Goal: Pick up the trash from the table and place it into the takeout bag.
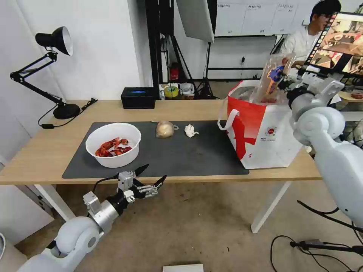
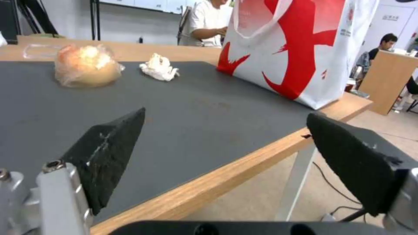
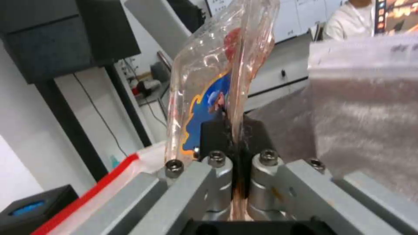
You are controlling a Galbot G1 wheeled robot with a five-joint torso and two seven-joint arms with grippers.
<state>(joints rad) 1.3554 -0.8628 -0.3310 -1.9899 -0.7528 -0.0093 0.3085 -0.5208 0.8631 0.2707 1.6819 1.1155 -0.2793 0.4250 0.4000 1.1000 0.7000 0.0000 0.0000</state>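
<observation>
The right gripper [image 1: 283, 84] is above the open top of the takeout bag [image 1: 261, 128], and its two fingers are pressed together on the edge of the clear plastic tray [image 1: 273, 77]. The tray stands almost upright (red scraps and a blue label show through it), with its lower end inside the mouth of the bag. In the right wrist view the tray [image 3: 217, 81] rises straight out from between the closed fingers [image 3: 213, 137].

The bag stands at the right end of the table [image 1: 45, 151], partly on the right edge of the dark grey mat [image 1: 181, 155].

The left gripper [image 1: 150, 178] hangs just beside the front edge of the table, with its fingers wide apart and nothing between them.

The white bowl [image 1: 113, 144] with red shells sits near the left end of the mat. The small clear bag [image 1: 165, 129] and the crumpled tissue [image 1: 190, 130] lie near each other along the back edge of the mat.
</observation>
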